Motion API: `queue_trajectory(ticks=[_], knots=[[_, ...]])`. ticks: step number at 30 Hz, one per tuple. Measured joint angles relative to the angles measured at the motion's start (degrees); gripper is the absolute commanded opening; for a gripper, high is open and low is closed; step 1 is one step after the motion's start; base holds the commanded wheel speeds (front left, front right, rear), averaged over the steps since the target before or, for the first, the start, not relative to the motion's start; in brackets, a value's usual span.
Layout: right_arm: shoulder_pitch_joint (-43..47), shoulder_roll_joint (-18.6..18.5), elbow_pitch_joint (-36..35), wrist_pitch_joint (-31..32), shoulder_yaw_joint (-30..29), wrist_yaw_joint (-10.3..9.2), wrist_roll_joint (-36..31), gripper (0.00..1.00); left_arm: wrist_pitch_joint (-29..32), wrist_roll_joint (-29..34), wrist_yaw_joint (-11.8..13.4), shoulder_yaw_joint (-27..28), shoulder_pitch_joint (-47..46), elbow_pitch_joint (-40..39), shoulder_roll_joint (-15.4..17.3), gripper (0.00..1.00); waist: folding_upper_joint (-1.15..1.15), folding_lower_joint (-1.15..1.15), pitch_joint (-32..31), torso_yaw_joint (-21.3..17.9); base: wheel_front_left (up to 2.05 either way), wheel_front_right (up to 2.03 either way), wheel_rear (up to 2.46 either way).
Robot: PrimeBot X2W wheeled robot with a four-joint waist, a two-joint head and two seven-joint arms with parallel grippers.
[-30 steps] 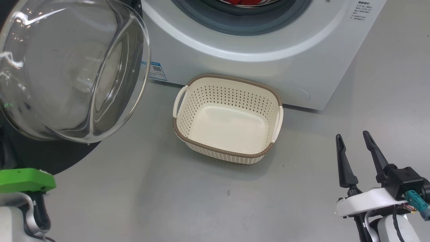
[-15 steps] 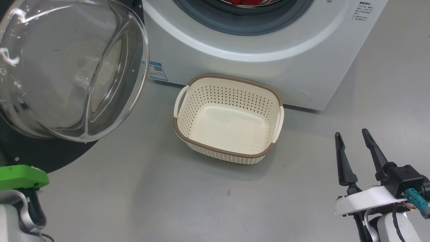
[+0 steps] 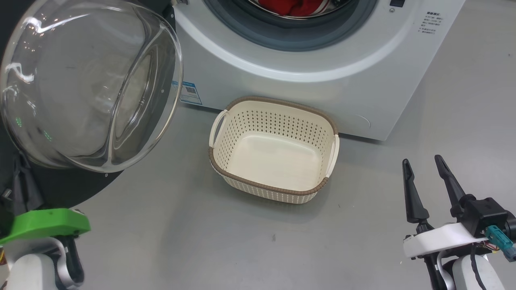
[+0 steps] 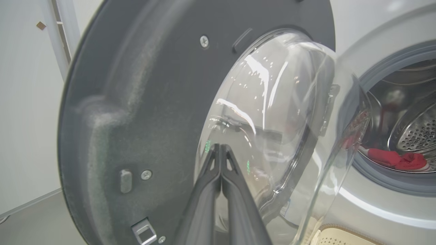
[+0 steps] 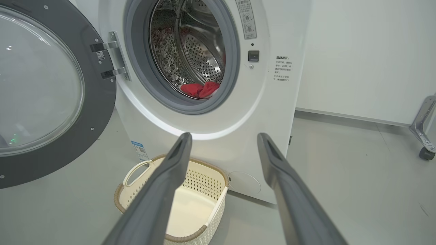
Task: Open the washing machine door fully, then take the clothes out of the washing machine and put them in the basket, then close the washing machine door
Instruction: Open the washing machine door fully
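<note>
At the lower right of the head view, the right gripper (image 3: 422,162) hovers over the grey floor (image 3: 201,241), its two dark fingers pointing up and standing well apart with nothing between them. Its forearm comes in from the bottom edge. At the lower left sits the left arm's green wrist plate. In the left wrist view the left gripper (image 4: 220,149) has its fingers pressed together, holding nothing, the tips right at the washing machine door (image 3: 88,88), where the dark inner rim meets the glass bowl. Whether they touch it I cannot tell.

Ahead and to the left of the right gripper, the basket (image 3: 274,121) stands empty on the floor, just in front of the washing machine (image 3: 306,92). A small blue sticker (image 3: 189,92) with a square code sits low on the machine's front, and a block of small print (image 5: 282,68) beside the port is too fine to read. The door is swung open to the left on its hinge. Farthest back, the clothes (image 5: 199,89) lie red in the bottom of the steel drum.
</note>
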Motion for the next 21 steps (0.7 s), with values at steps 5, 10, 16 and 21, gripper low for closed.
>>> queue_trajectory(ticks=[5, 10, 16, 21], knots=[[0.04, 0.04, 0.21, 0.0, 0.45, 0.01, 0.0, 1.0, 0.0, 2.0, -1.45, -2.43, 2.38, -2.46, -0.43, 0.0, 0.0, 0.0, -1.1, 0.05, 0.0, 0.0, 0.0], [0.18, 0.12, 0.36, 0.0, 1.14, 0.01, 0.01, 1.0, 0.0, 3.35, -2.49, -5.38, 5.03, -4.44, -0.79, 0.0, 0.0, 0.0, -2.32, -0.25, 0.0, 0.0, 0.0], [0.64, 0.23, 0.48, 0.0, 1.92, 0.02, 0.1, 1.0, 0.0, 4.0, -4.03, -9.15, 7.85, -5.97, -0.9, 0.78, 0.0, 0.0, -3.75, -1.05, 0.0, 0.0, 0.0], [1.58, 0.27, 0.52, 0.0, 2.42, 0.02, 0.13, 1.0, 0.0, 4.98, -5.39, -12.5, 9.77, -6.78, -0.9, 1.0, 0.0, 0.0, -4.51, -2.14, 0.0, 0.0, 0.0]])
